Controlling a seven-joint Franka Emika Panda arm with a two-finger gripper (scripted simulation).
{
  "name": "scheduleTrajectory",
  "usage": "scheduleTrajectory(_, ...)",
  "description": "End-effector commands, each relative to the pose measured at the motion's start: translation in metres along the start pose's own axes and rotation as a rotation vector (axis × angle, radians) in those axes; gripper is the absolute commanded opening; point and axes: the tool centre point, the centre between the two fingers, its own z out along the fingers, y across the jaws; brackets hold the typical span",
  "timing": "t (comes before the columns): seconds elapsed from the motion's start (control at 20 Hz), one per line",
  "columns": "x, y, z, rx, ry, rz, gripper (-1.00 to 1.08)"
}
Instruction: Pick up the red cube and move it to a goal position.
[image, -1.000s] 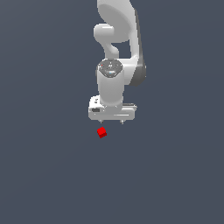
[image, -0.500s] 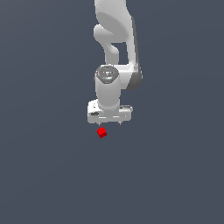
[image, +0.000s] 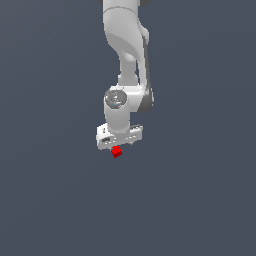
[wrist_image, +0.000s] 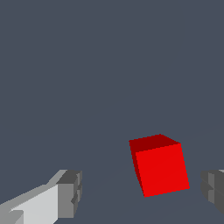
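The red cube (image: 117, 151) lies on the flat grey floor, just under the front edge of my white gripper (image: 120, 143) in the exterior view. In the wrist view the cube (wrist_image: 160, 165) stands between my two fingers, nearer to the one at the frame edge (wrist_image: 213, 189) than to the other fingertip (wrist_image: 69, 193). The jaws are wide open, with clear gaps on both sides of the cube. Nothing is held. My fingertips are hidden behind the hand in the exterior view.
The white arm (image: 126, 55) rises above the gripper to the frame's top. The grey floor (image: 200, 200) is plain all around. No goal marker shows.
The gripper has come down towards the cube and now overlaps its top edge in the exterior view. The cube has not moved.
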Motion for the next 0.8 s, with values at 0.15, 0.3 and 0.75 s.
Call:
scheduleTrajectory(0.15,-0.004,0.012,0.027,-0.003,0.002,-0.109,1.00)
scheduleTrajectory(0.3,-0.005,0.017,0.037,-0.004,0.003,-0.153,1.00)
scheduleTrajectory(0.75,-0.005,0.025,0.053,-0.007,0.004,-0.216,1.00)
